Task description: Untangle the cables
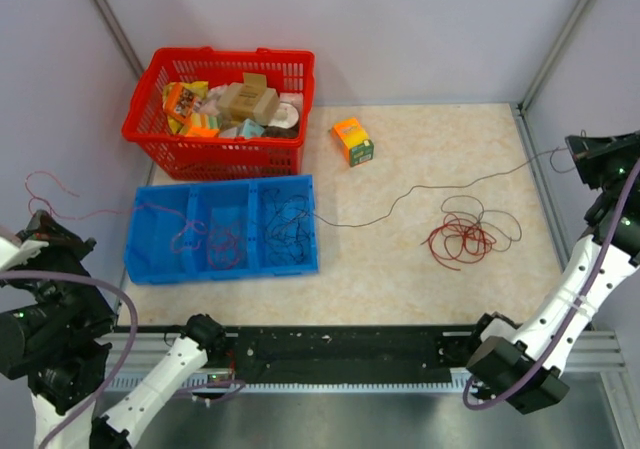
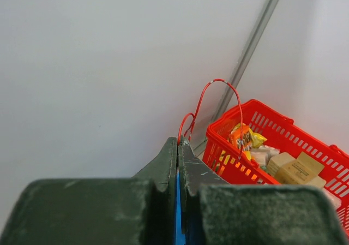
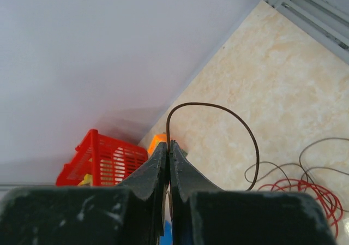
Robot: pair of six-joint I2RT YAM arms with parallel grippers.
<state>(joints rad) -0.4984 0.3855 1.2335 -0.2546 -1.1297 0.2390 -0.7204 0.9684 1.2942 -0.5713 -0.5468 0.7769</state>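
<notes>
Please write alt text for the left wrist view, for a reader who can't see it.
The left gripper, seen from its own camera, is shut on a thin red wire that arches up from its tips against a pale wall. To the lower right stands a red basket filled with small boxes and packets.

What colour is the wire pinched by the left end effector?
Red wire, clearest in the left wrist view.

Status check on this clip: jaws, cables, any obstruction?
Left gripper shut on red wire. Right gripper shut on dark wire, strung across to the blue tray. Red coil loose on table. Nothing blocking.
</notes>
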